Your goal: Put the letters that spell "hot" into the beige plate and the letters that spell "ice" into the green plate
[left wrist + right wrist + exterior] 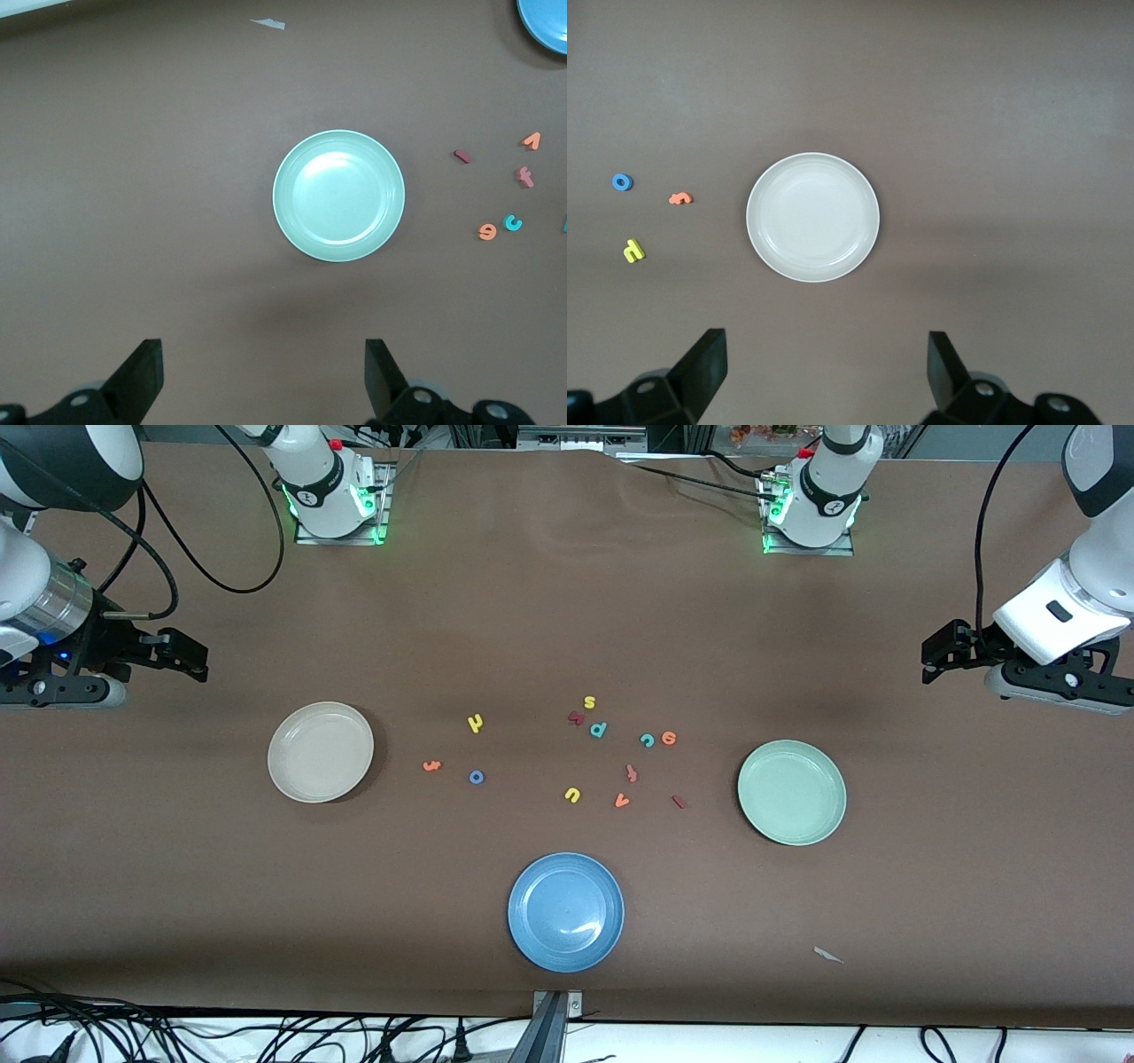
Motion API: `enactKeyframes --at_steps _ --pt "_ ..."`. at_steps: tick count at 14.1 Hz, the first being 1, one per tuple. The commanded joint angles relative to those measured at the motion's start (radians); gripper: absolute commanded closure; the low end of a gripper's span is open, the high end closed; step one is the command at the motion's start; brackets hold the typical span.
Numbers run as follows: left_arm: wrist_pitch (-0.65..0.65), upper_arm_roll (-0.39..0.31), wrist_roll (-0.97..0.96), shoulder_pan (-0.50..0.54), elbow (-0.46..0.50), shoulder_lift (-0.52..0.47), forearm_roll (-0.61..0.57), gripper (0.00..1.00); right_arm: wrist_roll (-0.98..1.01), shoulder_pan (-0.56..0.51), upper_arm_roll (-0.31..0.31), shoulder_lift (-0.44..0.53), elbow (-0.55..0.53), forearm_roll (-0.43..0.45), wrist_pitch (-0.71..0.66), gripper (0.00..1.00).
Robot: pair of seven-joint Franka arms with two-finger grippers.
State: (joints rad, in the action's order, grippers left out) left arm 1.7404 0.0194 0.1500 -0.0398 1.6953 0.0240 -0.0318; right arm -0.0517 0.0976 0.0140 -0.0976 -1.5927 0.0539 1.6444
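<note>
The beige plate (321,751) (812,217) lies empty toward the right arm's end. Beside it lie the yellow "h" (476,724) (633,251), orange "t" (431,765) (679,198) and blue "o" (477,777) (622,182). The green plate (791,792) (338,196) lies empty toward the left arm's end. Close to it are the teal "c" (647,740) (513,222), orange "e" (669,737) (487,232) and dark red "i" (679,802) (462,157). My right gripper (202,662) (827,367) hangs open over bare table outside the beige plate. My left gripper (928,662) (264,372) hangs open outside the green plate.
A blue plate (565,911) sits nearest the front camera. Other letters lie mid-table: yellow "s" (589,702), teal "p" (599,730), a dark red piece (576,717), salmon "f" (632,772), yellow "u" (572,794), orange "v" (622,801). A pale scrap (827,955) lies near the front edge.
</note>
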Motion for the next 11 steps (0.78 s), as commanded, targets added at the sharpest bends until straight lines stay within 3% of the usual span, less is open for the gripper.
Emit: enactKeyframes --at_steps 1,11 --pt "-0.018 0.004 -0.007 -0.002 -0.020 0.007 -0.011 0.00 0.001 0.002 0.000 0.001 0.005 -0.003 0.002 0.00" --pt "-0.016 0.005 -0.006 -0.005 -0.029 0.008 -0.010 0.00 0.001 0.002 0.000 0.001 0.005 -0.002 0.002 0.00"
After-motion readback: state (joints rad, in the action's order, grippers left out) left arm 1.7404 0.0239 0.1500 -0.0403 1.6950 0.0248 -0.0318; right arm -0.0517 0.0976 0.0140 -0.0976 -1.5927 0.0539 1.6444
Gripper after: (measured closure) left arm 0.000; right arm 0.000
